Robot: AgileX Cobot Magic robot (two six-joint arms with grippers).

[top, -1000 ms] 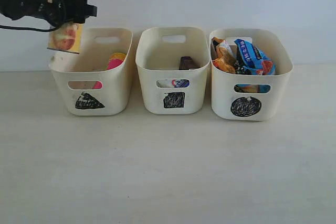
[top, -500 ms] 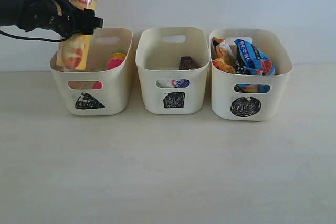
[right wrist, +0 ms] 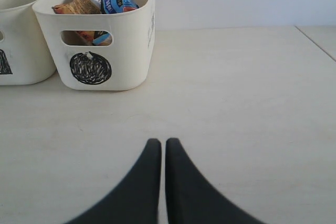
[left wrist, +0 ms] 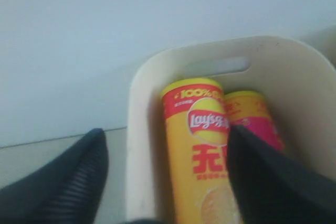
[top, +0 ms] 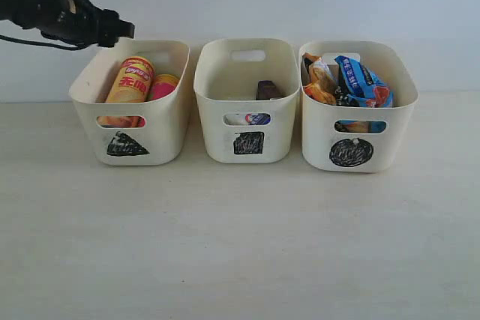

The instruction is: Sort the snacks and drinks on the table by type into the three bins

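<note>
**Sorting looks all but done: no snack or drink shows on the surface [top: 240,245] as the left tool [top: 112,29] hovers, jaws spread and empty, over the triangle bin [top: 161,136].**

Directly beneath that tool, the yellow-orange can [top: 131,82] leans inside the triangle bin with the pink can [top: 163,86] touching it on the side towards the other bins. The square bin [top: 281,136] stands next along and the circle bin [top: 394,133] farthest from the left tool. The circle bin holds the blue bag [top: 360,76] and the orange bag [top: 319,80]. The square bin holds the dark purple carton [top: 267,90] and the white and blue carton [top: 253,119] (glimpsed only through the handle cutout). The right tool [right wrist: 159,145], fingers pressed together on nothing, sits low over the surface, with the circle bin well ahead of it. Judging by this, all six items are binned, with only the arm's withdrawal left.
</note>
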